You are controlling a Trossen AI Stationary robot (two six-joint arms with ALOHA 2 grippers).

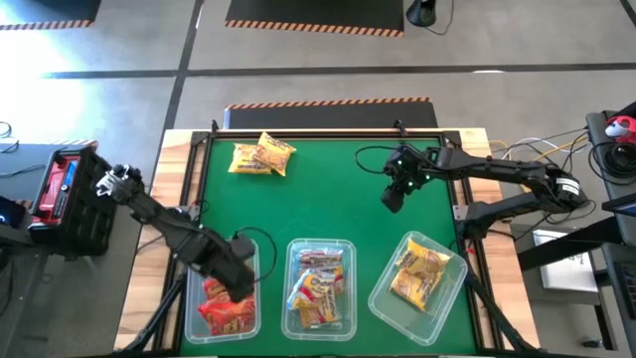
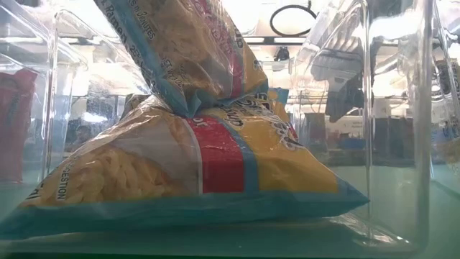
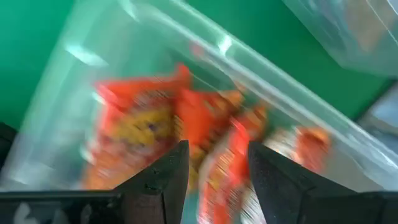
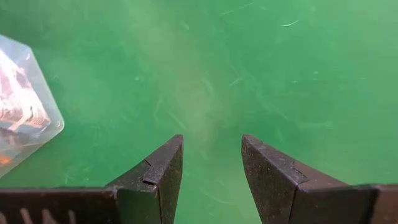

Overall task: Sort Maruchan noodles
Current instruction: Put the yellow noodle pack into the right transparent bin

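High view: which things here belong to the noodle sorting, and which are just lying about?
Job: loose yellow packets; red packets in left tub; mixed packets in middle tub; yellow packets in right tub.
Lying about: black crate; cables.

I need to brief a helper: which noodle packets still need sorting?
On the green table, look at the far edge, away from the three clear tubs. The yellow packets there lie loose on the mat, the only noodles not inside a tub.

You see the table from straight overhead, level through a tub wall pressed close, and past each wrist's fingers downward, the left wrist and overhead views sharing the red-packet tub.
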